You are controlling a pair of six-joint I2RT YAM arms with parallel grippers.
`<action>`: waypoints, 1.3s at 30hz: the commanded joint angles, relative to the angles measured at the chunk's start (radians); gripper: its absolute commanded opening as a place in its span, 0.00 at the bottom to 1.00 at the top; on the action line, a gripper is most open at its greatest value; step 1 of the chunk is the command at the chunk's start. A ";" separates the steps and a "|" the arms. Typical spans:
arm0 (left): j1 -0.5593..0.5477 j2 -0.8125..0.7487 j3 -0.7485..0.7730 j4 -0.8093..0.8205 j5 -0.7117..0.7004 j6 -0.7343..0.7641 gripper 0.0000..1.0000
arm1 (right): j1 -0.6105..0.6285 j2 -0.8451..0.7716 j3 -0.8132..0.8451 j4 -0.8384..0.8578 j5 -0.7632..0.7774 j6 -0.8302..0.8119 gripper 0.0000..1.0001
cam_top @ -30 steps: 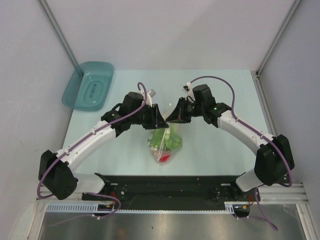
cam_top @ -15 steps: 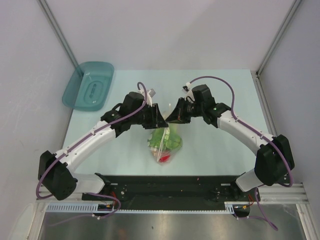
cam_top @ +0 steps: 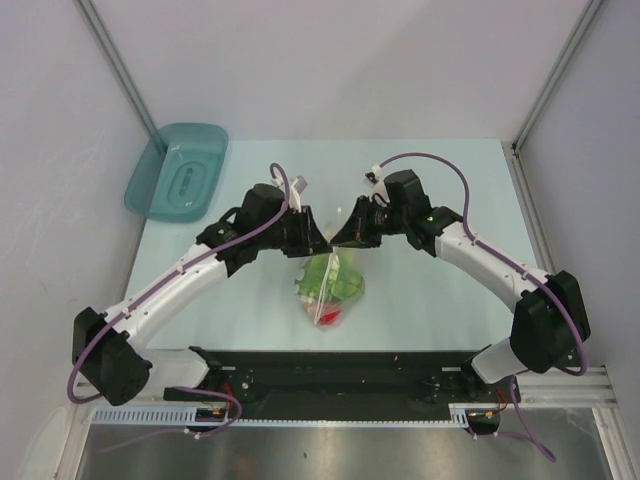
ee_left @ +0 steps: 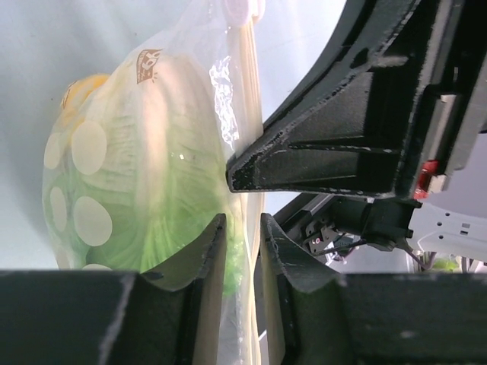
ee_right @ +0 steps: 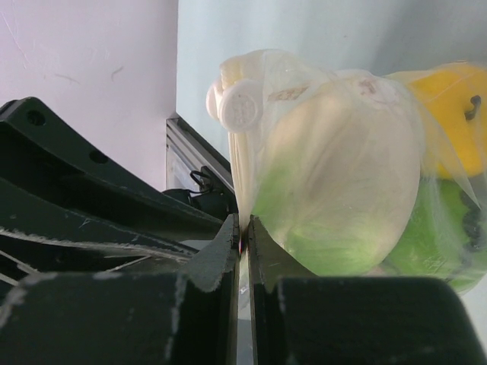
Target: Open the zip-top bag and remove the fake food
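Clear dotted plastic is pinched by the right gripper only: the zip-top bag (cam_top: 333,285) is at the middle of the table (cam_top: 440,190) between my two arms, with the lettuce leaf (ee_left: 152,198), yellow fruit (ee_right: 449,114) and red piece (cam_top: 331,317) all inside. I read this as the opening step, with no gap showing at the mouth. The right gripper (ee_right: 243,224) is pressed almost flat on a sliver of film. The left gripper (ee_left: 243,228) is narrowed to a slit around the bag's edge. Next I'd need an even pull apart — firm enough that neither side slips.
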 commanded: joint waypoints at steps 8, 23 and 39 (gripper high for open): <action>-0.031 0.058 0.018 -0.011 -0.016 0.017 0.26 | 0.018 -0.042 0.005 0.036 -0.021 0.017 0.00; -0.058 0.106 0.079 -0.049 -0.060 0.032 0.00 | 0.035 -0.068 0.069 -0.161 0.066 -0.030 0.33; -0.058 0.054 0.068 -0.037 -0.030 0.012 0.00 | 0.058 -0.062 0.012 -0.149 0.114 -0.067 0.21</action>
